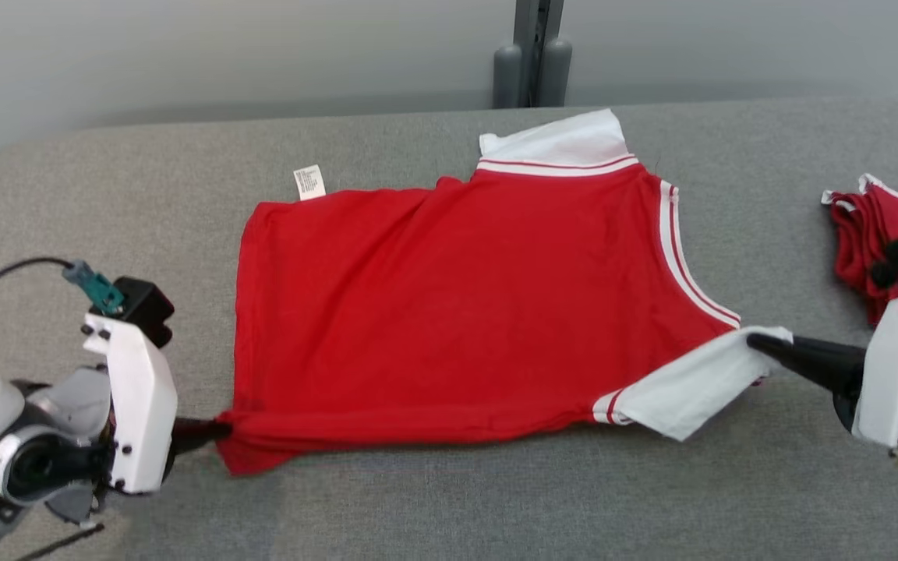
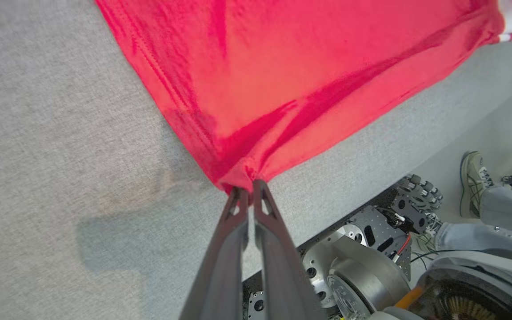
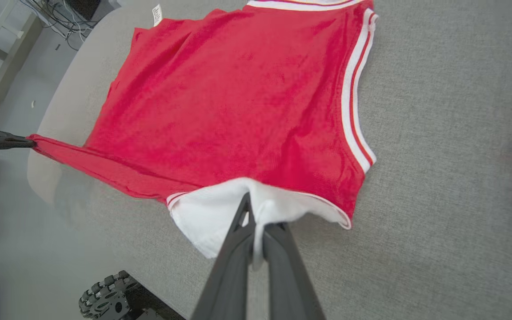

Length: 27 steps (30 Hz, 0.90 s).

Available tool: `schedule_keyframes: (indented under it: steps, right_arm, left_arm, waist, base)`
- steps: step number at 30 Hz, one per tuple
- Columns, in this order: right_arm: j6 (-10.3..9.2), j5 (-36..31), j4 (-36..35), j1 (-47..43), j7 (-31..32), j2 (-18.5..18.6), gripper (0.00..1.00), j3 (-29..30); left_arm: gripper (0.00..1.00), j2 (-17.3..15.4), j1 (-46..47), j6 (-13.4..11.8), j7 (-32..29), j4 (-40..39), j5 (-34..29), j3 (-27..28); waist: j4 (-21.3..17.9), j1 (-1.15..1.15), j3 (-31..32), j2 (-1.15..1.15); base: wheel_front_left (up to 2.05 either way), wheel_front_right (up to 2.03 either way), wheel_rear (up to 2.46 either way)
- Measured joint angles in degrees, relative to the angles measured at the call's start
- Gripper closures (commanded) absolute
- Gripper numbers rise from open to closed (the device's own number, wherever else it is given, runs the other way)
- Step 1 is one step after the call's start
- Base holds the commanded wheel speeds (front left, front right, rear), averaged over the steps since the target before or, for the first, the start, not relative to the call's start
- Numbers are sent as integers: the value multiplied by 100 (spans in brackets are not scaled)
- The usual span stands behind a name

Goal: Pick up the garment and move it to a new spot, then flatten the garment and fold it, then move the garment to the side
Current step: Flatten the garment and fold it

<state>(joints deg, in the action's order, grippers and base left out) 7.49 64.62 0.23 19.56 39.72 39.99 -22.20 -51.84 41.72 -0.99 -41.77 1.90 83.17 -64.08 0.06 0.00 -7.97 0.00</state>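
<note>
While flattening red white-trimmed sleeveless jersey [image 1: 457, 312] on grey fabric tabletop [image 1: 418, 506]: clamps both ends in jaws, pulls apart to kill wrinkles.

Grey table [image 1: 418, 506], sneakered foot [image 2: 473, 178]

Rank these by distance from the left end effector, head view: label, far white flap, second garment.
From the left end effector, shut on the jersey's near-left corner:
1. label, at the jersey's far-left edge.
2. far white flap, far side, right of centre.
3. second garment, at the far right.
</note>
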Motion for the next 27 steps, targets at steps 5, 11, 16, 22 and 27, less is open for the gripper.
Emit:
schedule_keyframes:
  steps: [5, 11, 16, 22, 27]
  right_arm:
    - [0, -298, 465, 654, 437, -536, 100, 324]
    - [0, -637, 1100, 1233, 719, -1025, 100, 479]
    - [0, -900, 1606, 1669, 751, -1322, 100, 545]
    - [0, -1195, 1994, 2057, 554, -1517, 100, 504]
    - [0, -1232, 2265, 2175, 403, -1599, 80, 408]
  left_arm:
    - [100, 347, 561, 78, -327, 736, 110, 133]
    - [100, 641, 927, 255, -486, 1433, 165, 244]
    - [100, 912, 1225, 398, -460, 1891, 92, 291]
    - [100, 1044, 1369, 523, -464, 2191, -44, 253]
    - [100, 1158, 1378, 608, -389, 2406, -46, 257]
  waist:
    - [39, 0, -445, 0]
    - [60, 0, -791, 0]
    - [42, 0, -913, 0]
    - [24, 0, -1032, 0]
    - [46, 0, -1062, 0]
  base:
    - [0, 0, 0]
    - [0, 0, 0]
    - [0, 0, 0]
    - [0, 0, 0]
    - [0, 0, 0]
